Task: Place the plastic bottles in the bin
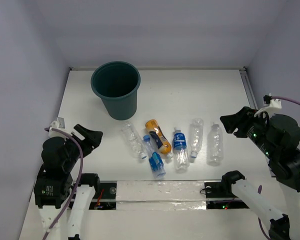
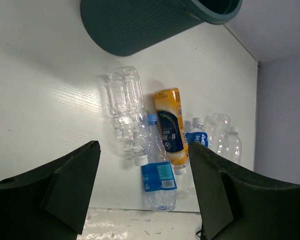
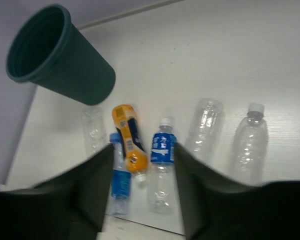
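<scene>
Centrally, bottles [image 1: 180,147] clustered, bin [image 1: 116,92] behind, left gripper [image 1: 92,135] and right gripper [image 1: 230,124] spread, seemingly empty

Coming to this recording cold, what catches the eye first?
The dark teal bin stands upright toward the back left of the white table. Six plastic bottles lie in a loose row in front of it, the orange bottle brightest among them. The left claw and right claw flank the row, both open and empty.
</scene>
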`<state>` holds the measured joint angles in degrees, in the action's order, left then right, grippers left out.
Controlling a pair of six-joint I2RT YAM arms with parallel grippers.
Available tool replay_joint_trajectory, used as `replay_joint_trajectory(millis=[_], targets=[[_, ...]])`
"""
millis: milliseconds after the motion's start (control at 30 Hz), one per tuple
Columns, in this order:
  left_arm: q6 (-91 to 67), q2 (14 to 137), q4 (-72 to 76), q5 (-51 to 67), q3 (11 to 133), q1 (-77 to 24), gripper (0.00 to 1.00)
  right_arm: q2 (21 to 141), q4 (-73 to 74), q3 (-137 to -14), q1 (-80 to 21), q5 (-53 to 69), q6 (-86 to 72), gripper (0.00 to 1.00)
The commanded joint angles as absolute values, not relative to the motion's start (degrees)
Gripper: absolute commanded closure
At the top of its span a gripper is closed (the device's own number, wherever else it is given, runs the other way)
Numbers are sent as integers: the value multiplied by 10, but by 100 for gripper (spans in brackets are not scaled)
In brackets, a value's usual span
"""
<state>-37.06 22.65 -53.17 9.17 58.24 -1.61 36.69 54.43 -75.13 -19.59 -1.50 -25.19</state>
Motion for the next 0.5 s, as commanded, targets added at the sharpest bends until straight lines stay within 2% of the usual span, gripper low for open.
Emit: replay_joint_trajectory(millis=[0, 33, 67, 133, 167, 233, 267, 467], targets=[[-384, 223, -500, 148, 550, -14, 33, 360, 557, -747, -198, -22, -260, 58], [-390, 223, -490, 155, 540, -14, 35, 363, 562, -745, -198, -24, -261, 68], [-396, 220, -483, 173, 527, -14, 46, 364, 566, -744, -198, -24, -260, 83], [-409, 216, -461, 191, 486, -14, 54, 366, 568, -739, -198, -21, -262, 95], [-417, 216, -454, 209, 474, -14, 70, 365, 565, -737, -198, -18, -262, 100], [-424, 217, -439, 221, 434, -14, 84, 365, 560, -724, -198, -9, -265, 100], [-426, 219, -433, 221, 424, -14, 99, 365, 552, -719, -198, -5, -266, 100], [-435, 275, -378, 184, 374, -14, 100, 373, 522, -682, -198, 21, -258, 100]])
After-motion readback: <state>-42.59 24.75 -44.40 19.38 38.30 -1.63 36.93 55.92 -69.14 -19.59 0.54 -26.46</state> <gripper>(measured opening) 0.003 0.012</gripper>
